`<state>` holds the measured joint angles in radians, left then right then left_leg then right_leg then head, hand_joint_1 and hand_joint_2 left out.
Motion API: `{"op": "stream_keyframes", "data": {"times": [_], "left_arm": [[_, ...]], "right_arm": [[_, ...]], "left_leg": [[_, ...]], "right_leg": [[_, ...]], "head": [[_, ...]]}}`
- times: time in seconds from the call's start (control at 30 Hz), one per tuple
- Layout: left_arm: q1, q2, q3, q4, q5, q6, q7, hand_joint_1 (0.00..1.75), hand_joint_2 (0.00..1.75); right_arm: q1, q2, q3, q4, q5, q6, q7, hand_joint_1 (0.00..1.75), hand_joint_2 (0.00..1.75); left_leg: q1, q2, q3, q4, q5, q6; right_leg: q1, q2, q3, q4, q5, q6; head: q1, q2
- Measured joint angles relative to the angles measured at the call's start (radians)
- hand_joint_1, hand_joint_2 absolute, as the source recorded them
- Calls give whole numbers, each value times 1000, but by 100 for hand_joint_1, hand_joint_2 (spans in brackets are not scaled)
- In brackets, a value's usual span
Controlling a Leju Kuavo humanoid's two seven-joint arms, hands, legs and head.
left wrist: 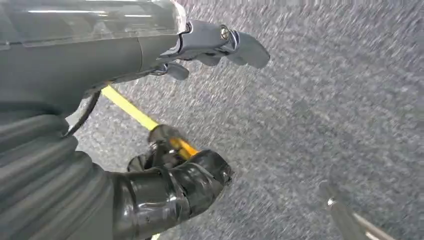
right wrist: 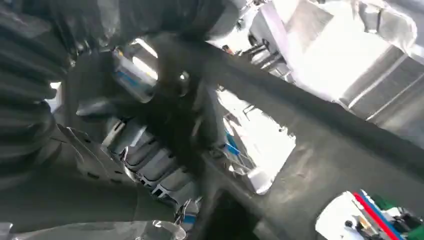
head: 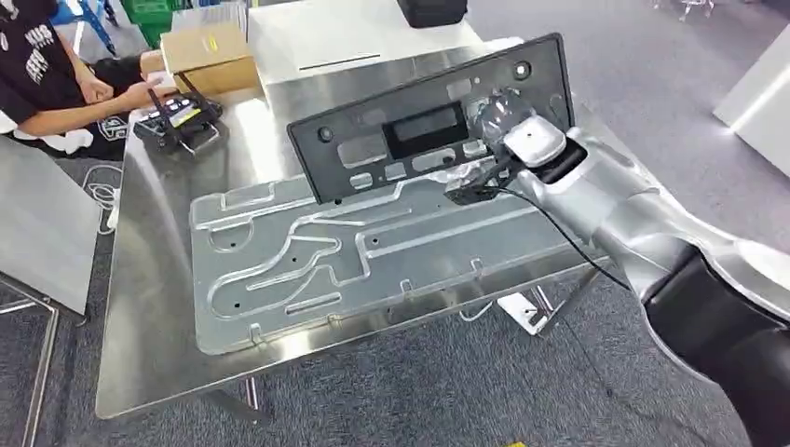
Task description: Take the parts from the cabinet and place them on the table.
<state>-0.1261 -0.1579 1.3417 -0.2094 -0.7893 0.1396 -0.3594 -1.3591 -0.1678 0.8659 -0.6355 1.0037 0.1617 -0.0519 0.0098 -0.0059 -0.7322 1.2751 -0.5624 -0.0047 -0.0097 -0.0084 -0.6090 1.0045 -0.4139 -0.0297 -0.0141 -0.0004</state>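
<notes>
- Steel bench [head: 158,307], shiny top, grey carpet around it.
- Stamped metal plate [head: 307,270] lies flat on the bench, ribs and holes pressed into it, takes up most of the near half.
- Black panel [head: 410,126], long rectangular plastic part with cutouts and a dark window in the middle, held tilted up on its long edge above the far side of the metal plate; lower edge over or just at the plate's far edge, contact cannot be told.
- Right arm [head: 643,233], silver, comes in from the lower right and reaches to the panel's right end.
- Right hand [head: 508,140] is at the right end of the black panel, fingers clamped on it; right wrist view shows dark fingers [right wrist: 170,100] wrapped over the panel's edge, blurred.
- Left hand [left wrist: 200,47] hangs over grey carpet, fingers apart, nothing in it; a yellow strip [left wrist: 127,107] runs on the floor beneath.
- Person [head: 56,74] at the far left corner of the bench, hands on a small black device [head: 177,119]; cardboard box [head: 207,58] just behind it.
</notes>
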Motion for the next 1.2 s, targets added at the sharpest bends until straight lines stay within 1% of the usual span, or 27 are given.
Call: {"op": "stream_keyframes", "data": {"times": [0.03,0.07,0.1,0.17,0.2,0.23,0.33,0.37,0.4,0.43,0.5,0.53,0.57,0.6,0.67,0.7,0.73,0.83,0.87,0.9,0.93,1.0,1.03,1.07,1.1,1.17,1.2], "left_arm": [[2,1,0,0,0,-1,0,0,175],[2,2,0,0,0,-4,0,0,175],[2,2,0,0,0,-5,0,0,0],[1,2,0,0,3,0,0,0,0],[1,2,1,0,4,1,0,0,0],[0,2,2,0,5,1,0,0,0],[1,2,5,0,6,1,0,0,0],[0,2,5,0,6,1,-1,0,0],[-1,2,5,0,6,0,-2,0,0],[-2,2,5,0,5,-1,-4,0,0],[-1,2,5,0,4,-2,-8,0,0],[0,2,6,0,4,-3,-8,0,0],[2,2,6,0,4,-3,-9,0,0],[2,2,6,0,4,-3,-9,0,0],[1,2,6,0,4,-4,-9,0,0],[1,2,6,0,4,-4,-9,0,0],[-1,1,6,0,4,-4,-9,0,0],[0,1,6,0,4,-4,-9,0,0],[-1,2,6,0,4,-4,-10,0,0],[0,1,6,0,4,-4,-10,0,0],[0,0,6,0,3,-4,-10,0,0],[1,2,6,0,3,-4,-12,0,0],[2,3,6,0,3,-4,-12,0,0],[2,3,6,0,3,-4,-15,0,0],[2,3,6,0,3,-4,-18,0,0],[2,3,6,0,3,-5,-21,0,0],[2,3,6,0,3,-8,-24,0,0]], "right_arm": [[9,0,-3,0,3,-2,-1,0,0],[17,0,-6,0,5,-2,-2,0,0],[22,0,-9,0,5,-3,-2,0,0],[24,0,-23,0,10,-5,-3,0,0],[24,0,-29,0,13,-7,-3,0,0],[24,-1,-34,0,15,-9,-3,0,0],[26,-1,-44,1,17,-10,-4,0,0],[27,-2,-50,1,18,-10,-4,0,0],[27,-2,-53,1,18,-10,-4,0,0],[27,-2,-56,1,18,-11,-4,0,0],[36,-3,-58,1,18,-11,-4,0,0],[43,-3,-58,2,18,-11,-4,0,0],[50,-3,-58,2,19,-11,-4,0,0],[53,-3,-58,2,19,-12,-4,0,0],[51,-3,-62,1,19,-13,-4,0,0],[49,-3,-66,1,19,-13,-4,0,0],[49,-3,-67,0,19,-14,-4,0,0],[50,-3,-68,0,19,-14,-4,0,0],[50,-3,-70,0,20,-14,-4,0,0],[49,-2,-71,0,21,-14,-4,0,0],[48,-2,-72,0,22,-15,-4,0,0],[52,-2,-72,0,23,-15,-3,0,0],[55,-2,-72,0,23,-15,-4,0,0],[59,-2,-73,0,24,-15,-4,0,0],[60,-2,-73,0,24,-15,-4,0,0],[58,-2,-76,0,27,-15,-4,0,0],[55,-2,-79,0,31,-14,-4,0,0]], "left_leg": [[4,0,-23,44,-5,-5],[7,0,-20,31,16,-9],[10,1,4,-20,50,-11],[15,3,102,-211,140,-15],[12,3,125,-250,122,-14],[7,0,125,-254,125,-3],[4,0,122,-254,129,15],[11,2,127,-265,137,26],[11,3,126,-266,138,31],[10,3,124,-266,140,37],[7,2,122,-265,140,40],[6,2,121,-264,140,40],[5,1,121,-262,140,40],[4,1,121,-260,139,41],[1,0,122,-256,136,39],[0,0,120,-254,135,37],[-5,0,116,-251,134,33],[1,0,117,-258,139,17],[-4,0,116,-257,136,10],[1,0,106,-238,118,6],[2,2,86,-191,84,2],[4,2,16,-32,8,-7],[4,2,-14,33,-12,-10],[4,2,-26,59,-8,-12],[5,2,-12,28,20,-12],[6,3,72,-139,107,-9],[7,3,115,-222,135,-6]], "right_leg": [[-1,0,0,1,0,1],[-4,1,0,3,-1,2],[-6,1,0,6,-3,4],[-12,2,0,19,-11,16],[-8,3,-2,24,-16,23],[-7,4,-6,28,-17,29],[-7,4,-4,21,-11,45],[-11,6,-8,27,-18,50],[-11,6,-17,55,-42,51],[-12,7,-45,119,-82,53],[-12,8,-120,284,-157,58],[-12,8,-144,335,-168,58],[-12,8,-145,336,-155,57],[-12,7,-122,289,-122,54],[-10,7,-32,112,-36,43],[-5,8,1,39,-33,34],[2,6,2,32,-30,33],[7,8,-2,31,-27,26],[-5,7,5,17,-19,16],[-6,4,10,8,-14,13],[-6,2,10,8,-12,7],[-6,2,8,9,-13,6],[-6,3,8,9,-13,5],[-6,3,8,11,-13,5],[-7,4,8,13,-14,6],[-8,5,8,20,-19,11],[-8,5,9,24,-23,16]], "head": [[0,0],[0,0],[0,0],[0,0],[0,0],[0,0],[0,0],[0,0],[1,0],[1,0],[1,0],[1,0],[1,0],[1,0],[1,0],[0,0],[0,0],[0,0],[0,0],[0,0],[0,0],[0,0],[0,0],[0,0],[0,0],[0,0],[0,0]]}}
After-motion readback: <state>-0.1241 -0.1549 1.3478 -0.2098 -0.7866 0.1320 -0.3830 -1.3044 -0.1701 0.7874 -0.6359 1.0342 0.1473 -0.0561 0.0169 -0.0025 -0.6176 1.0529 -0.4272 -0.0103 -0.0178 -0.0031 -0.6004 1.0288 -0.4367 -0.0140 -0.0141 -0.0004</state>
